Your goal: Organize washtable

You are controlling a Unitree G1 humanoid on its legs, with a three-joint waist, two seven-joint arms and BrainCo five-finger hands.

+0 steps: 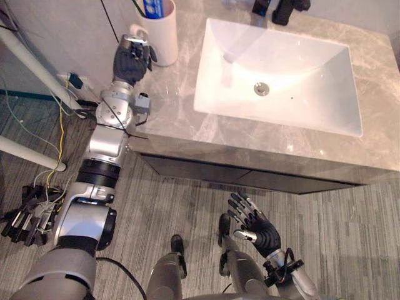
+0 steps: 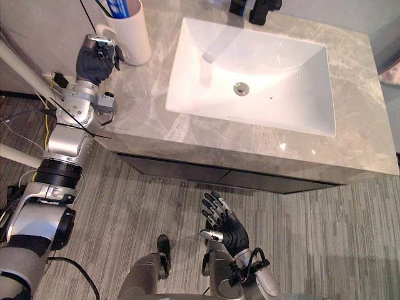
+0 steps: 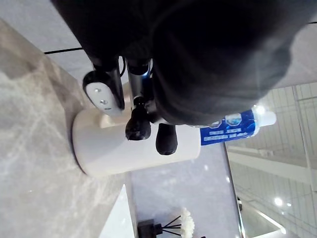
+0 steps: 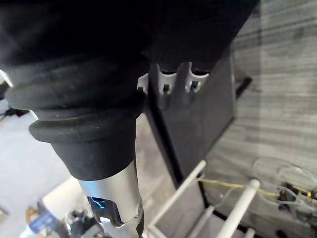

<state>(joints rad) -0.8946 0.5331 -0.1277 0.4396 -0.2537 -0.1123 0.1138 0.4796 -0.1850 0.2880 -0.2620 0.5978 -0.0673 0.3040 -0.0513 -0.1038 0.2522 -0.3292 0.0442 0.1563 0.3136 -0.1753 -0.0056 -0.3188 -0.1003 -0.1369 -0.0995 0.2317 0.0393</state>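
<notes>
We note the left hand (image 1: pixel 132 59) left of the sink (image 1: pixel 215 81), fingers curled against the cup (image 1: pixel 162 37). The right hand (image 1: pixel 257 225) is spread, well before the sink.

A bathroom: a marble washtable (image 1: pixel 187 119) holds a white sink (image 1: pixel 281 75) and a cup (image 1: pixel 160 31) with toothpaste (image 3: pixel 233 126).

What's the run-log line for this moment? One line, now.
left hand: fingers curled on white cup, countertop's left rear | toothpaste tube: in cup | right hand: open, idle, low before cabinet
</notes>
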